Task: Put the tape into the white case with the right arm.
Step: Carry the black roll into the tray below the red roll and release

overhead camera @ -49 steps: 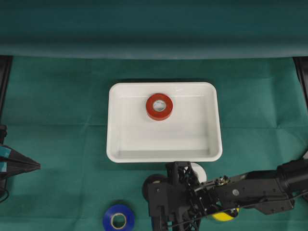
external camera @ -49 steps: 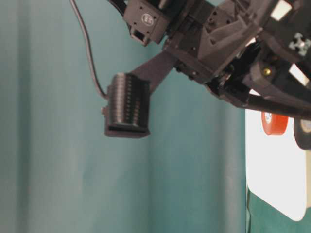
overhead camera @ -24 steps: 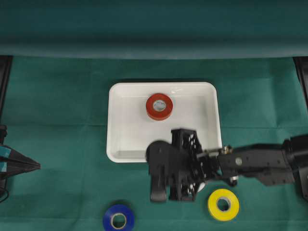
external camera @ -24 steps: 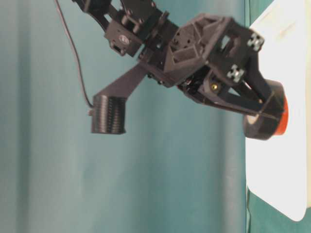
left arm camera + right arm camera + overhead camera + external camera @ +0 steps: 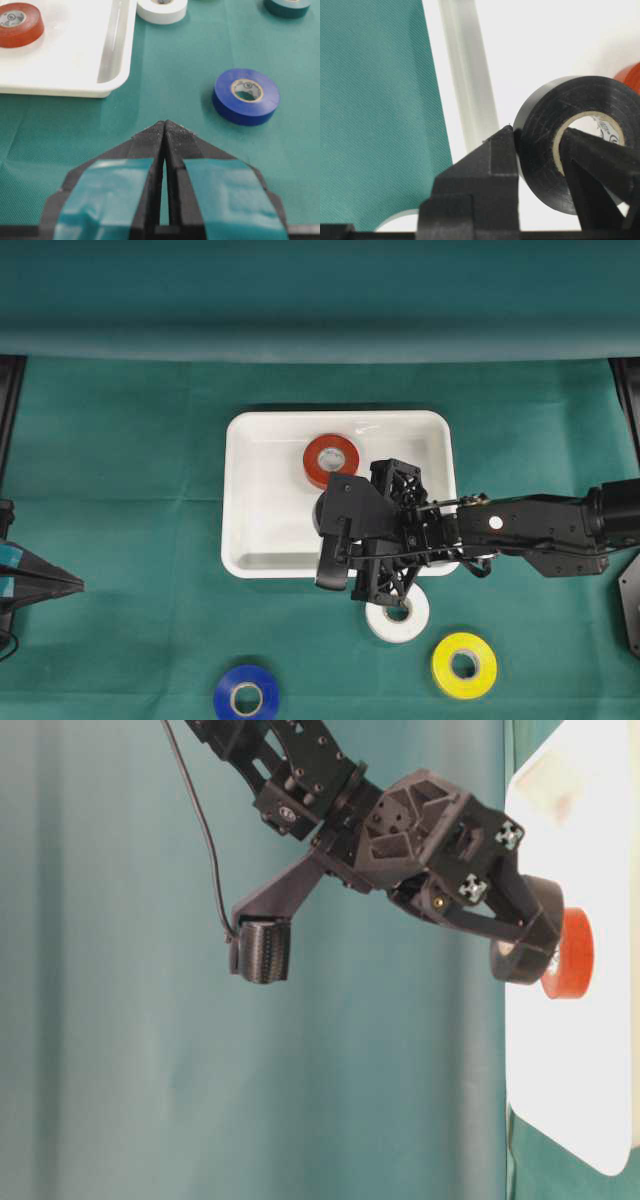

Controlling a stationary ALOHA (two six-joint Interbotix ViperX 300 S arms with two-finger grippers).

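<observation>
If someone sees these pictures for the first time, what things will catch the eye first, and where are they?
The right gripper hangs over the white case in the middle of the green cloth, pinching a black tape roll, one finger through its core. A red tape roll already lies inside the case near its far rim. In front of the case lie white, yellow and blue rolls.

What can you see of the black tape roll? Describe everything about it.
The black tape roll is a glossy black ring with a pale cardboard core. The right end effector pinches its wall, one finger outside and one inside the core. It hangs on edge above the white case, near the red roll.
</observation>
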